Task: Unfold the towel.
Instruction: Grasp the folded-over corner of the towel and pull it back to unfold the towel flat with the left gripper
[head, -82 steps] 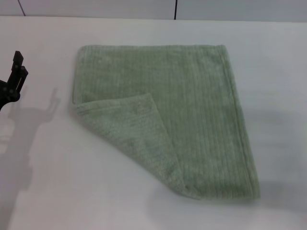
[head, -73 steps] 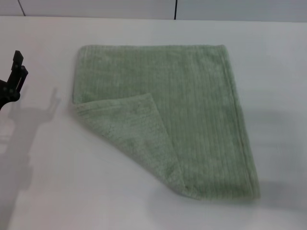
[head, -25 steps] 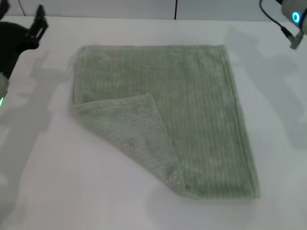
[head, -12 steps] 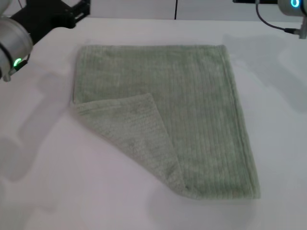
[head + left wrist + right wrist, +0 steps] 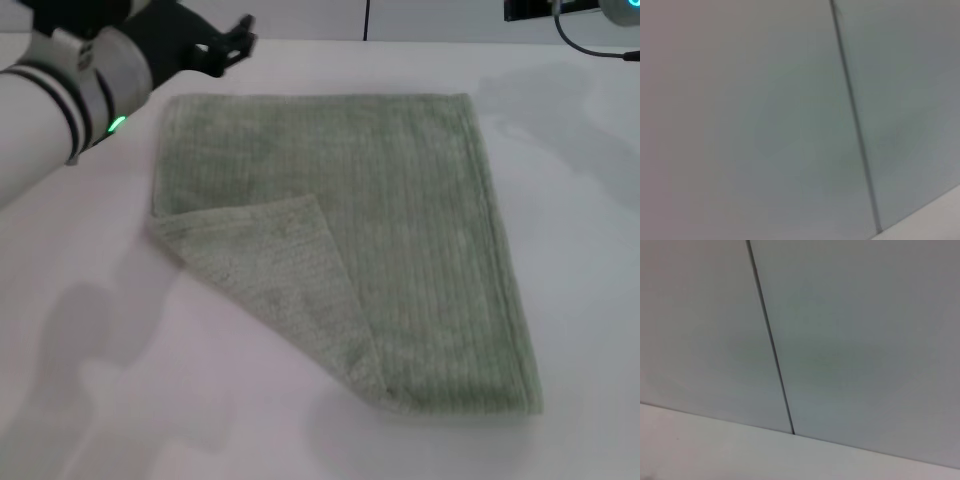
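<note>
White and smooth, the table (image 5: 90,400) runs bare along its whole left and near-left side. At the far left the left arm (image 5: 60,90), a white sleeve with black bands and a green light, reaches in over the table; its black left gripper (image 5: 235,38) hangs just beyond the far left corner of the towel, apart from the cloth. Whether its fingers are spread or pressed together cannot be told.

The towel (image 5: 420,230) is pale sage-green terry with fine ribbed stripes and a raised hem along its edges. It lies flat in the middle of the table, roughly square, its stripes running from far to near and leaning slightly rightward toward the near side. Its near left corner is folded (image 5: 285,285) up and over onto the cloth, making a triangular flap with a nubbier underside; the crease runs diagonally from the left edge down to the near edge. The far edge is straight and parallel to the wall (image 5: 300,15).

Right of the towel the table is open as well. At the far right corner only the dark tip of the right gripper, a cable and part of the right arm's round housing with its light show. Both wrist views show only grey wall panels with a dark seam (image 5: 771,340) and a bit of the white table.
</note>
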`<action>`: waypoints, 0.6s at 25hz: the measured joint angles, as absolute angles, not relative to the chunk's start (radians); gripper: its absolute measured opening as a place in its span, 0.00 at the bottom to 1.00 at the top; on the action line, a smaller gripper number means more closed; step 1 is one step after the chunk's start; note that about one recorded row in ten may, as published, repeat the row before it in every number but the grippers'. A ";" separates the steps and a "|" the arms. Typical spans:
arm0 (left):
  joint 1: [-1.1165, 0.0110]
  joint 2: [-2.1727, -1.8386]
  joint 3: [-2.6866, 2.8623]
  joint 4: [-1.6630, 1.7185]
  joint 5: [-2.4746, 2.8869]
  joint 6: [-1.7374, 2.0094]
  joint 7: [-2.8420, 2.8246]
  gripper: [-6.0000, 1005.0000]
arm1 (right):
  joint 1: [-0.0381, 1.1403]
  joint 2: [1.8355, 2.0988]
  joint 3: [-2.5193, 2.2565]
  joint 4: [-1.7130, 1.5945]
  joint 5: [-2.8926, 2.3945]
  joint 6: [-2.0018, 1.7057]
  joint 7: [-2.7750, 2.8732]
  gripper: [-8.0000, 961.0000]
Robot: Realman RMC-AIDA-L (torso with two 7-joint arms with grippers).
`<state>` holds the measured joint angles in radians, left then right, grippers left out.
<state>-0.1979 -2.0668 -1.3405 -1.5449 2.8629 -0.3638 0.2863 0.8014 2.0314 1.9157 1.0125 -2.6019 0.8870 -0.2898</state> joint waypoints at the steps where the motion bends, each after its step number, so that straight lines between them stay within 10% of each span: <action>1: -0.210 -2.061 -1.337 -1.559 2.848 -0.393 0.274 0.77 | 0.803 2.030 1.919 1.011 -2.605 0.891 -0.300 0.01; 15: -0.208 -2.062 -1.329 -1.611 2.841 -0.458 0.276 0.77 | 0.839 2.032 1.936 0.951 -2.588 0.956 -0.390 0.01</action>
